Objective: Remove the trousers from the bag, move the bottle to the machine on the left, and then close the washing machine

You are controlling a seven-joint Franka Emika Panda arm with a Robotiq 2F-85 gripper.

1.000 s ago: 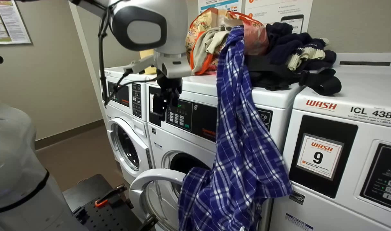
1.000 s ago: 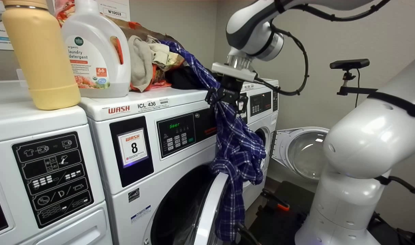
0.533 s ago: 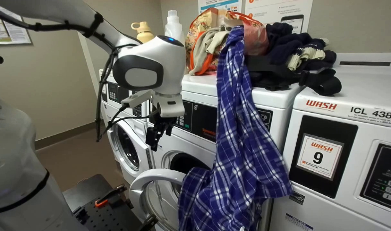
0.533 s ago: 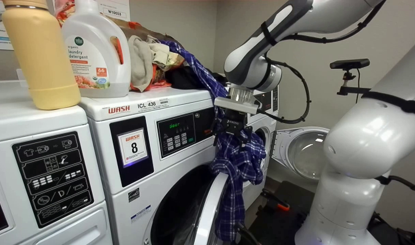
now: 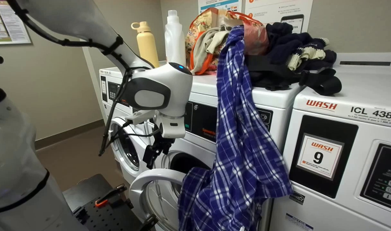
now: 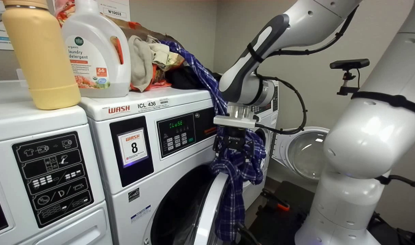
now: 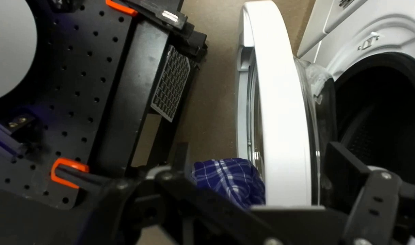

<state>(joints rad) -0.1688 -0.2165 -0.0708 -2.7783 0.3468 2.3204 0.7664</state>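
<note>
Our hand [image 7: 261, 153] is spread and empty above the door [image 7: 284, 112]. If we close it, trousers [image 7: 229, 177] below the hand may snag.

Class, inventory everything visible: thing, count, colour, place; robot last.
washing machines: three, white, along wall
doors: three, white, machine fronts
floral bag: one, multicoloured, atop machine 8
plaid trousers: one, blue, hanging from bag
clothing: count unclear, beige, in bag
knitwear: count unclear, navy, beside bag
detergent jug: one, white, beside bag
water bottle: one, yellow, beside jug
posters: several, white, on walls
perforated plate: one, black, under arm
clamps: at least two, black-orange, on plate
arm: one, white, before machines
tool: one, black, above machine 8's door
</note>
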